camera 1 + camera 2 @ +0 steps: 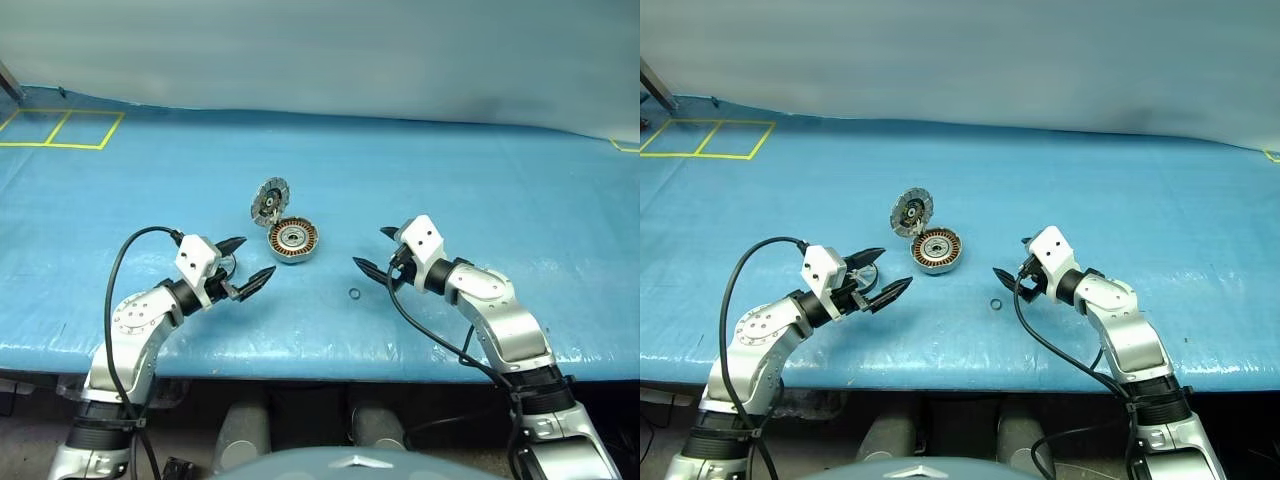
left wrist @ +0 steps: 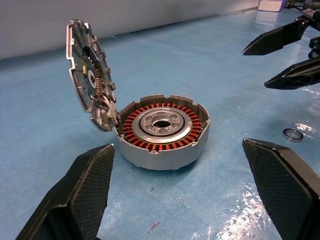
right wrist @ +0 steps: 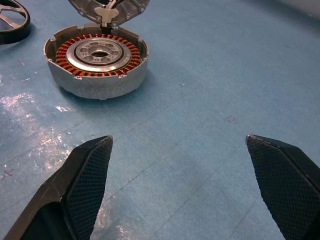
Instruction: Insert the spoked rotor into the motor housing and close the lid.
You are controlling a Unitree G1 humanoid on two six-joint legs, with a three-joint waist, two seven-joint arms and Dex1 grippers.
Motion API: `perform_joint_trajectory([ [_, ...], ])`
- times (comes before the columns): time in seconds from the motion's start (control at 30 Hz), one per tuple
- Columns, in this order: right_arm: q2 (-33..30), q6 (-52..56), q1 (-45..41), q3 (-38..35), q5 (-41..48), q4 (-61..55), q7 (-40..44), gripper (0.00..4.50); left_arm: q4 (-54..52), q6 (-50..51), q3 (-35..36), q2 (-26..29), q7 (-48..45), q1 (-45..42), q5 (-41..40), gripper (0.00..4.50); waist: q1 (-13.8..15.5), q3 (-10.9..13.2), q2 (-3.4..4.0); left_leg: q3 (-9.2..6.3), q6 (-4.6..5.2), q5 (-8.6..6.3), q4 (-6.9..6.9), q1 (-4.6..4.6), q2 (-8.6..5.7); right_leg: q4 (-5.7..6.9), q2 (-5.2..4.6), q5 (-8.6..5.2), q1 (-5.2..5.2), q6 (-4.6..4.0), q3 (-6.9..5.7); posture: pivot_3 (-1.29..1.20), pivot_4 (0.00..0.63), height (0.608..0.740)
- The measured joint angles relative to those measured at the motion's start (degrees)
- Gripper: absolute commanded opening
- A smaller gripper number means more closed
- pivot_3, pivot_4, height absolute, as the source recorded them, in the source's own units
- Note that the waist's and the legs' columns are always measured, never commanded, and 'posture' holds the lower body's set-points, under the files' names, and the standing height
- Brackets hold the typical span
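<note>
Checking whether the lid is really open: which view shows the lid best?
The left wrist view: the lid stands up open, hinged at the motor housing rim, inner face clear. Both eye views show it small, tilted behind the housing. The right wrist view catches just its lower edge.

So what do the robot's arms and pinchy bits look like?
Both arms are shiny silver metal with black rings at the joints. Each wrist carries a white boxy block, and a black cable loops from it back along the arm. The left tool and the right tool each have two black pointed fingers, with a fine criss-cross texture on the inner sides.
</note>
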Motion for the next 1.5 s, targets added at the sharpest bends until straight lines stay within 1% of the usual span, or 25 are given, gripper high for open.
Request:
perform_joint_trajectory([
  [1.03,-0.1,0.0,-0.1,0.0,0.0,0.0,0.2,4.5,0.3,-0.1,-0.2,0.6,-0.8,-0.5,0.0,4.48,0.0,0.0,0.0,0.0,0.0,0.0,0.0,0.0,0.0,0.0,0.0,0.0,0.0,0.01,0.0,0.0,0.15,0.74],
  [1.2,-0.4,0.8,-0.5,0.0,0.3,0.0,1.6,4.5,0.3,0.6,-0.2,1.4,-1.9,0.6,-0.6,4.48,-0.1,0.0,0.0,0.0,0.0,0.0,0.0,0.0,0.01,0.0,0.0,0.0,-0.01,0.0,0.0,0.0,0.15,0.74],
  [1.33,-1.0,2.9,-1.7,1.1,2.1,-0.2,5.1,4.5,0.2,1.5,0.0,3.1,-3.2,0.6,-0.7,4.48,-0.1,0.0,0.0,0.0,0.0,0.0,0.0,0.0,0.01,0.01,-0.01,-0.01,-0.01,0.01,0.0,0.0,0.15,0.74],
  [1.5,-1.8,3.7,-5.0,2.7,2.1,-0.1,6.9,4.5,0.2,2.4,0.1,3.7,-4.2,0.0,-1.6,4.48,-0.1,0.0,0.0,0.0,0.0,0.0,0.0,0.0,0.01,0.0,0.0,-0.01,-0.02,0.01,-0.01,0.0,0.15,0.74],
])
